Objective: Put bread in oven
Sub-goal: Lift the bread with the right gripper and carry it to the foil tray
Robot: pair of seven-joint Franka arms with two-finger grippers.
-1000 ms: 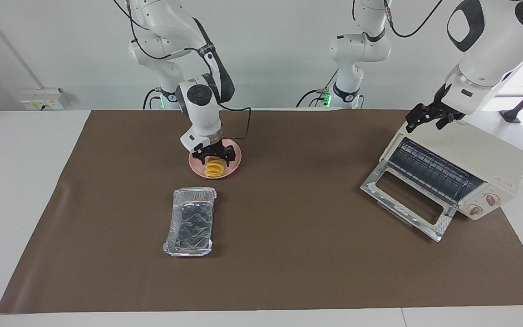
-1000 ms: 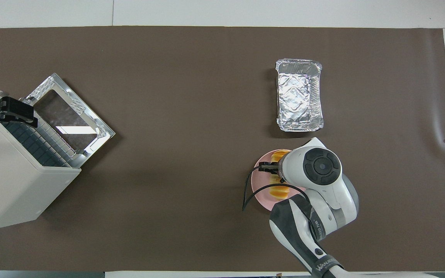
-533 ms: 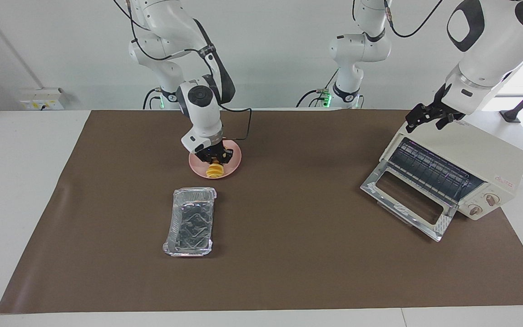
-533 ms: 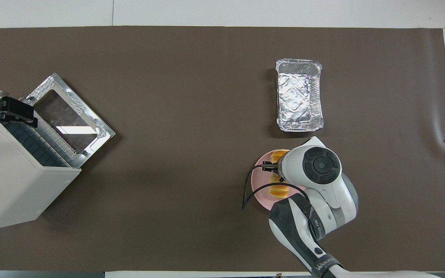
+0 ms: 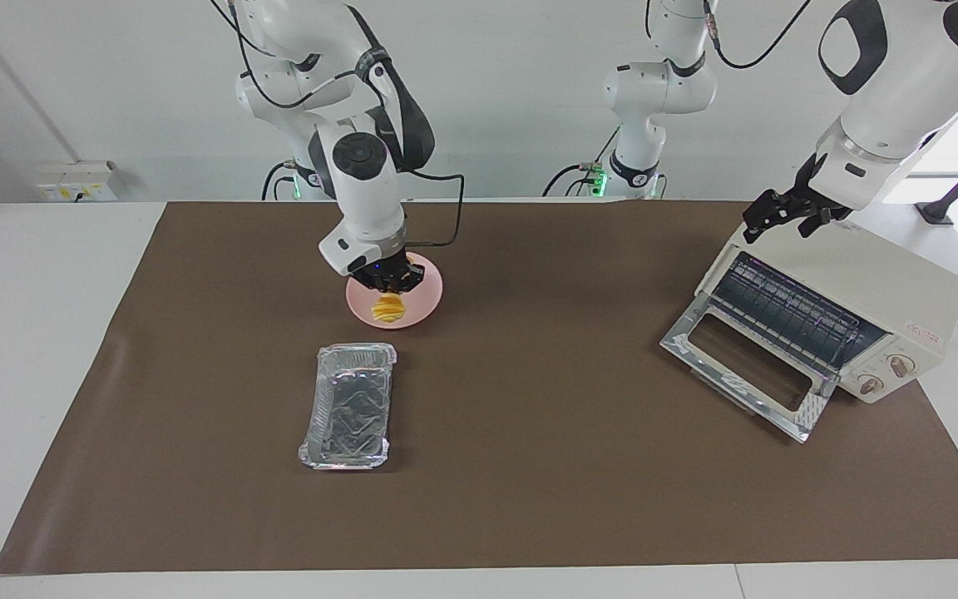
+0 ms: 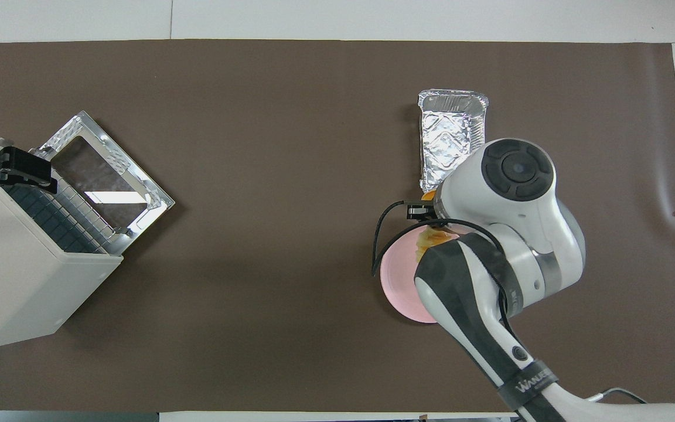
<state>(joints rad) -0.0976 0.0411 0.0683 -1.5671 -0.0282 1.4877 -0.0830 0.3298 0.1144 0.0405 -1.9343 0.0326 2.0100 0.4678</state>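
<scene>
The golden-yellow bread (image 5: 387,310) hangs from my right gripper (image 5: 390,287), which is shut across its middle and holds it just above the pink plate (image 5: 425,291). In the overhead view the bread (image 6: 431,235) peeks out from under the right wrist, over the plate's (image 6: 399,281) edge that is farther from the robots. The cream-white oven (image 5: 861,291) stands at the left arm's end of the table with its glass door (image 5: 745,366) dropped open and the wire rack showing. My left gripper (image 5: 782,215) waits over the oven's top front edge.
A rectangular silver foil tray (image 5: 350,405) lies on the brown mat, farther from the robots than the plate. It also shows in the overhead view (image 6: 452,129), partly covered by the right wrist. The oven (image 6: 15,275) takes up the mat's corner at the left arm's end.
My right gripper closed on the bread and rose, lifting it off the plate. The left arm has not moved.
</scene>
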